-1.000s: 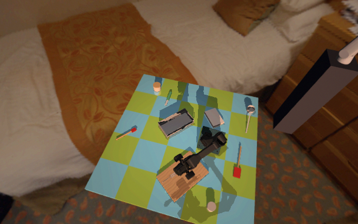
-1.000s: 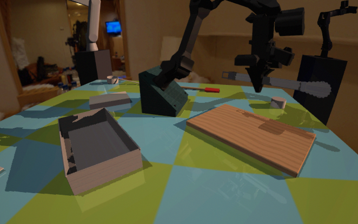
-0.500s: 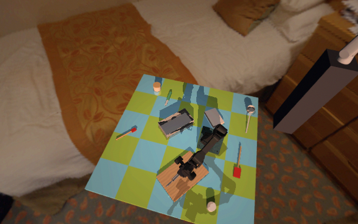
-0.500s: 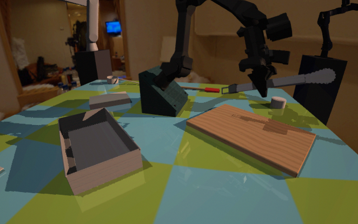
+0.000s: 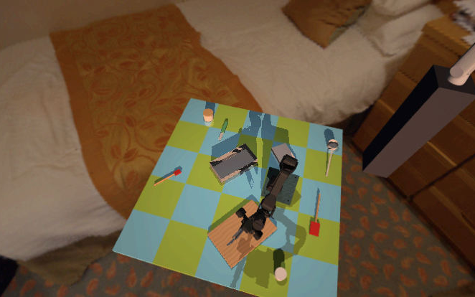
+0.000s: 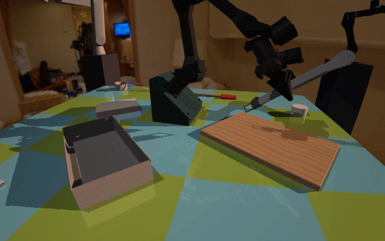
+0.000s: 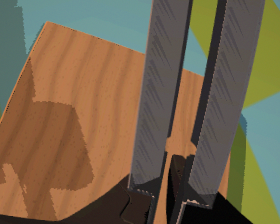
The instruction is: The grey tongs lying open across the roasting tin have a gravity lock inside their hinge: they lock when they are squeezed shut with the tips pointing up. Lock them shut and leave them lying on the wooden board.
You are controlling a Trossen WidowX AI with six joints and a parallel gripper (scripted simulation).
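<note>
My gripper [image 5: 245, 227] [image 6: 289, 86] [image 7: 165, 163] is shut on the grey tongs [image 5: 237, 236] [image 6: 316, 71]. In the exterior view they hang tilted above the wooden board [image 5: 219, 236] [image 6: 262, 146] [image 7: 91, 75], scalloped tips up to the right, the hinge end with its small ring low at the left. The two arms look pressed together there; in the wrist view they run side by side with a narrow gap. The lock inside the hinge is hidden. The roasting tin [image 5: 217, 176] [image 6: 116, 187] stands apart, with no tongs on it.
A dark green wedge [image 5: 290, 191] [image 6: 164, 107] stands under the arm's base. A pale block [image 5: 280, 151] [image 6: 117, 108] lies to the left of it. A white cylinder [image 5: 280, 274] [image 6: 299, 110] stands beyond the board. A red-headed tool [image 5: 314, 229] [image 6: 228, 96] lies on the table.
</note>
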